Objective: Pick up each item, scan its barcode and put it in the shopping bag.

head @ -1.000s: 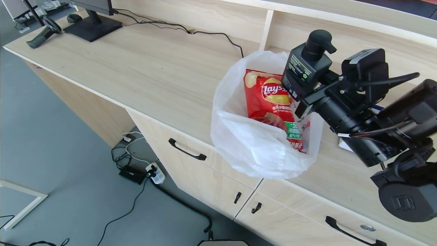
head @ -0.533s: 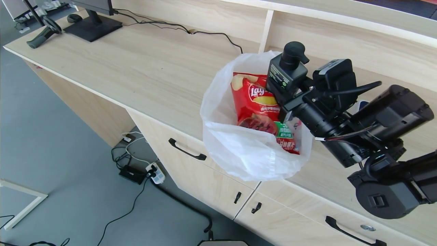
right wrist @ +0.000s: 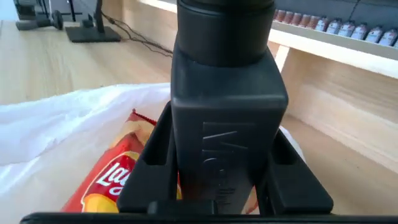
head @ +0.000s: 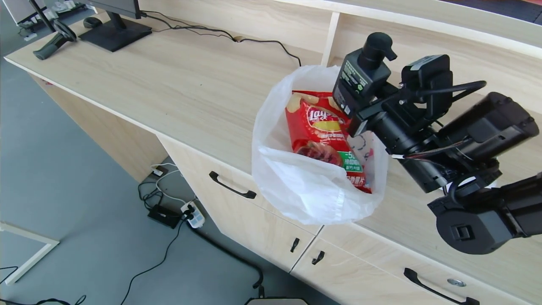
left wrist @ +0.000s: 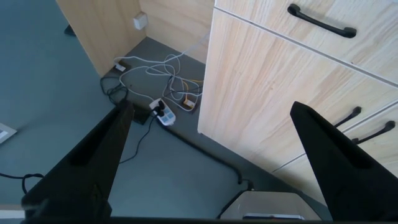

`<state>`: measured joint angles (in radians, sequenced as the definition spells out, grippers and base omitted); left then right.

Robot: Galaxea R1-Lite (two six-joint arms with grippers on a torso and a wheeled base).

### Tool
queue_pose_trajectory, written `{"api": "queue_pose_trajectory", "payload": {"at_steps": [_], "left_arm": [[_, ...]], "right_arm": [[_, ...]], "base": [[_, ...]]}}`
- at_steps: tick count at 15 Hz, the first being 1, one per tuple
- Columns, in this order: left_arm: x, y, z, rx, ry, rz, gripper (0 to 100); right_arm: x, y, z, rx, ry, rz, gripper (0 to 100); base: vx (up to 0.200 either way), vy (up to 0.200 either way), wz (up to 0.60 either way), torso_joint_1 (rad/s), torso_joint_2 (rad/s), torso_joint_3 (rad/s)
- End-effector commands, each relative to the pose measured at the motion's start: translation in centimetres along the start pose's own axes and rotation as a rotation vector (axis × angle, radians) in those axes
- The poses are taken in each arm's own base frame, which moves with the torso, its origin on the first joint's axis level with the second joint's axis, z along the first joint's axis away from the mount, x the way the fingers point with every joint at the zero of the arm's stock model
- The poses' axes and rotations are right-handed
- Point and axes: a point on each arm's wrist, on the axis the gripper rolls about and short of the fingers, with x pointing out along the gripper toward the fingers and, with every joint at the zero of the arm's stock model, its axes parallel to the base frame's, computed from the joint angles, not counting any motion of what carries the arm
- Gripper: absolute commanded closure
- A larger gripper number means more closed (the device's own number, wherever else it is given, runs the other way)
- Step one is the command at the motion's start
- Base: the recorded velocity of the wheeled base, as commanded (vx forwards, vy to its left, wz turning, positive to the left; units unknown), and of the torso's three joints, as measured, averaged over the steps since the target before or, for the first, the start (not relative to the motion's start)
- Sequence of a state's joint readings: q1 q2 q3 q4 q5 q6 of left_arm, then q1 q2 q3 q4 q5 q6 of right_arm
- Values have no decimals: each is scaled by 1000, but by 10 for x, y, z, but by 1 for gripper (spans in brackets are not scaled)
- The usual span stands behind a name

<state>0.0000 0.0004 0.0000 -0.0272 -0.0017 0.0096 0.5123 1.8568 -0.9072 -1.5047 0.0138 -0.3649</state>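
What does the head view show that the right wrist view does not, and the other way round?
The head view adds the drawer handles below the counter, the power strip with cables on the floor, and the pump head of the black bottle. The right wrist view adds a row of small bottles on a far shelf. Both show the black bottle held by the right tool above the white shopping bag, with the red chip bag standing inside it.
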Motion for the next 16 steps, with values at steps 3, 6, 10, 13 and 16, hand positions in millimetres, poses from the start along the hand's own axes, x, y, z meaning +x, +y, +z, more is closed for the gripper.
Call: {"api": "queue_pose_trajectory", "payload": {"at_steps": [3,6,10,13,16], "left_arm": [[0,0,0,1,1,0,0],[0,0,0,3,2,0,0],[0,0,0,1,2,0,0],[0,0,0,1,2,0,0],[0,0,0,3,2,0,0]], "right_arm": [[0,7,52,392,-105,-67,100],[-8,15,42,586,-53,-92,100],[-24,67,29,888,66,6,100],[-17,78,16,899,90,5,100],[-7,79,6,893,84,-12,100]], "base": [[0,0,0,0,0,0],[0,0,0,0,0,0],[0,0,0,0,0,0],[0,0,0,0,0,0],[0,0,0,0,0,0]]}}
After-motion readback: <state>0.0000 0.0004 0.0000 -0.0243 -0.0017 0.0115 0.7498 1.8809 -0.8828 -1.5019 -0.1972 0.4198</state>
